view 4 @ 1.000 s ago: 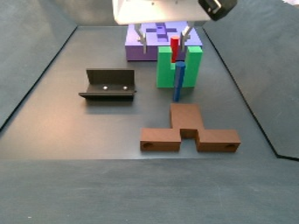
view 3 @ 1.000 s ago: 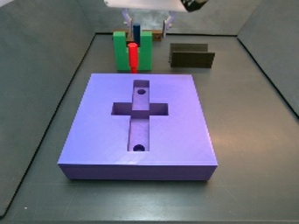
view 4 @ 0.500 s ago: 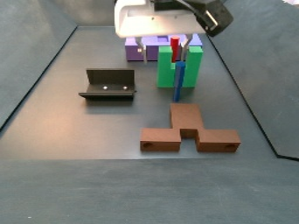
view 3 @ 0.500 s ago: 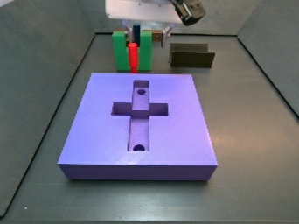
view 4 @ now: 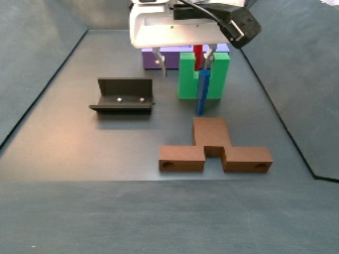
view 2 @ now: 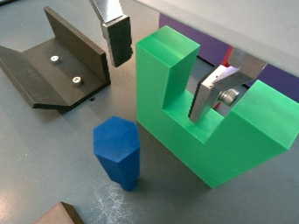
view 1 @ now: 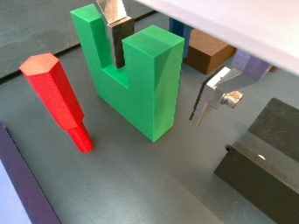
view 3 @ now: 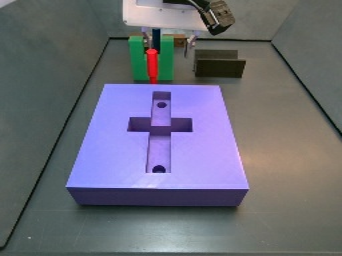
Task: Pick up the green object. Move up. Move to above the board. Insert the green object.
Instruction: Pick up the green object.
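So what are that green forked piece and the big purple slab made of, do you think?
Both look like plastic, though I can't be sure. The green object has flat, even colour, a soft matte sheen and crisp edges; the open gripper straddles one of its arms. The board shows the same uniform, dull purple-blue finish.

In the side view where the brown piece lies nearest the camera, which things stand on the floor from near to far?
Brown piece → fixture → blue peg → green object, with the gripper over it → board.
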Controlling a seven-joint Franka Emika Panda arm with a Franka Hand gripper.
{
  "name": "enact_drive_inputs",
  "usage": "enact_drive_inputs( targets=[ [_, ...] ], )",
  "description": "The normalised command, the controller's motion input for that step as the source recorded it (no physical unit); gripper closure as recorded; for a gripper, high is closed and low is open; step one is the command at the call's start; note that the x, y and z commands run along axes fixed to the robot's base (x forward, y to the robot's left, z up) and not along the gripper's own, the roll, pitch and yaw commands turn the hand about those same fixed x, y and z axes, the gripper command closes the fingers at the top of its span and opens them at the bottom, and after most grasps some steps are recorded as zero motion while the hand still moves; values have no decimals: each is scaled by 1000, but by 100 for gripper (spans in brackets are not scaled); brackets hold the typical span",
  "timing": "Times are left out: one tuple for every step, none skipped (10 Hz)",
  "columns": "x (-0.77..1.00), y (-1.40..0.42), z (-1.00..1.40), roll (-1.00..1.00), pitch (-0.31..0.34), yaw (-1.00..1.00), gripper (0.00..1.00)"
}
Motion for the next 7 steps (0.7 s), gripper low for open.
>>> enact_drive_inputs(
  targets=[
    [0, -3, -49, 0, 0, -26, 0],
    [6, 0, -51, 0, 0, 0, 0],
    [0, 0, -43, 0, 0, 0, 0],
    [0, -51, -43, 0, 0, -20, 0],
    [0, -51, -54, 0, 0, 0, 0],
    [0, -91, -26, 0, 0, 0, 0],
    [0, -97, -31, 0, 0, 0, 0]
  ],
)
